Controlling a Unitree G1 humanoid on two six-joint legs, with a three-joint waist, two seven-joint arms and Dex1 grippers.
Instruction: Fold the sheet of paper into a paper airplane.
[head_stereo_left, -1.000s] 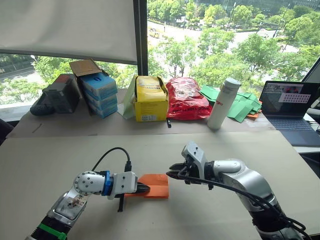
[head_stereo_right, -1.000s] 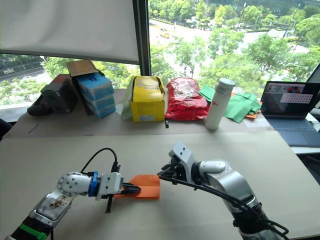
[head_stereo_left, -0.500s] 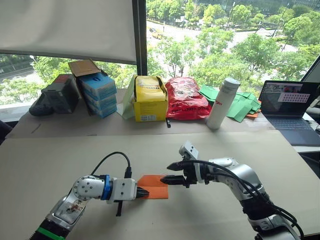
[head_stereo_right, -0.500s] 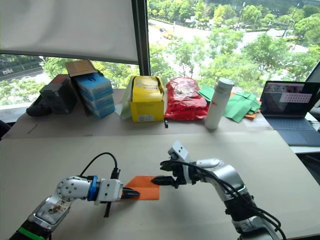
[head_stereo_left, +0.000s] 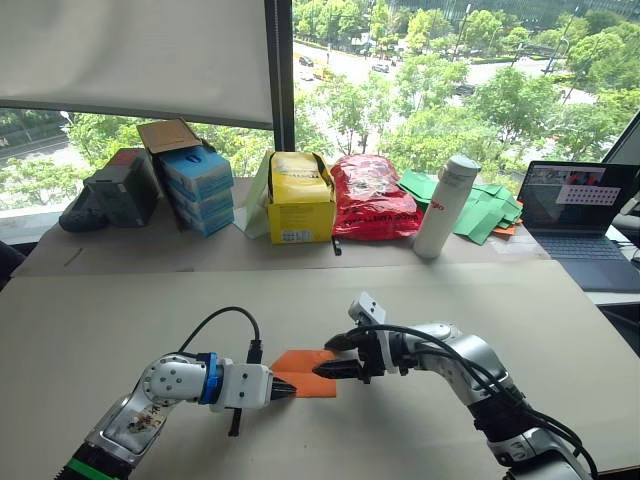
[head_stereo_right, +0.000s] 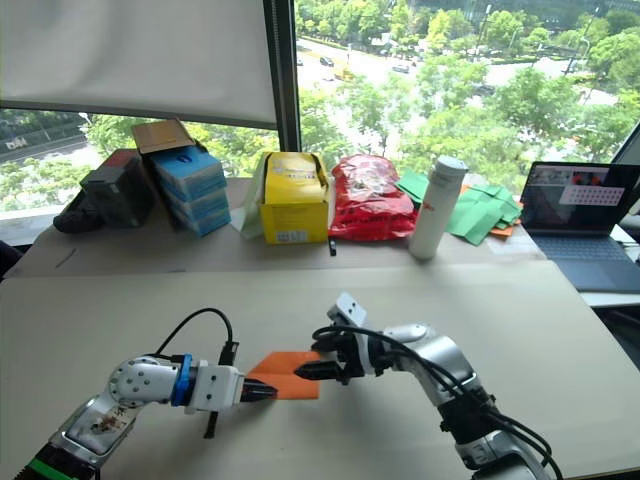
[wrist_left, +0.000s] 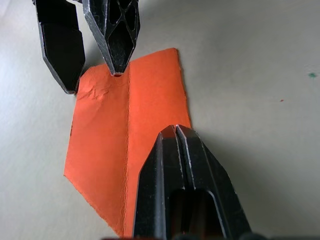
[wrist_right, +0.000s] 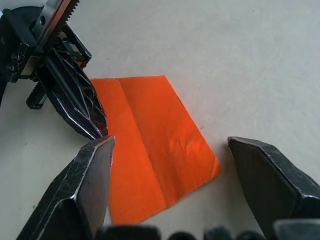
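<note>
Orange sheet of paper (head_stereo_left: 305, 360) lies flat on the tabletop (head_stereo_left: 500, 310). Left claw (head_stereo_left: 289, 389) is closed, tips pressing its near-left edge; right claw (head_stereo_left: 330, 357) hangs wide open over the other end.

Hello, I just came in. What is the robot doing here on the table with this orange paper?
The robot is folding the sheet of paper into an airplane. The paper lies flat on the table, partly folded, with a centre crease. The left gripper, shut, presses its tips on one end. The right gripper, open, hovers at the opposite end, one finger over the paper and one beside it.
</note>
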